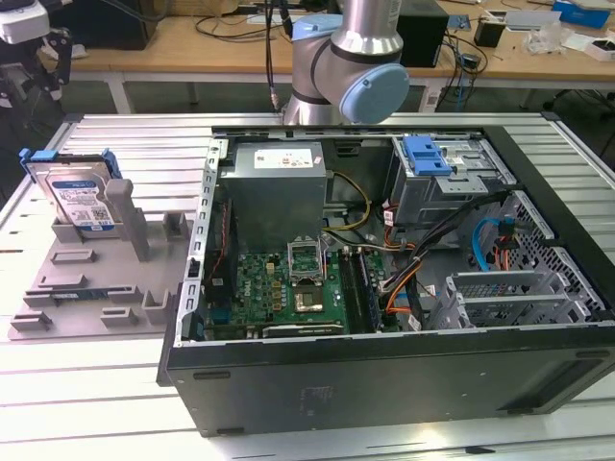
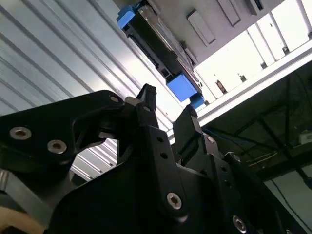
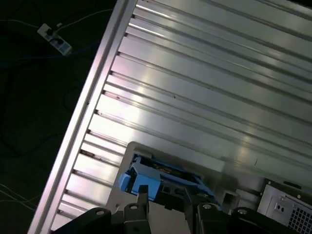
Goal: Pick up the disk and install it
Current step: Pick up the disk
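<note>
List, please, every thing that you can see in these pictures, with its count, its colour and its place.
disk: one, silver with blue frame, upright in the holder at the exterior view's left
holder: one, grey, on the table beside the case
computer case: one, black, open, middle of the table
power-supply box: one, grey, inside the case
circuit board: one, green, inside the case
drive cage: one, grey with blue latch, inside the case
table: one, silver, ribbed
arm: one, silver and blue, behind the case
fingers: two, black, apart, holding nothing
</note>
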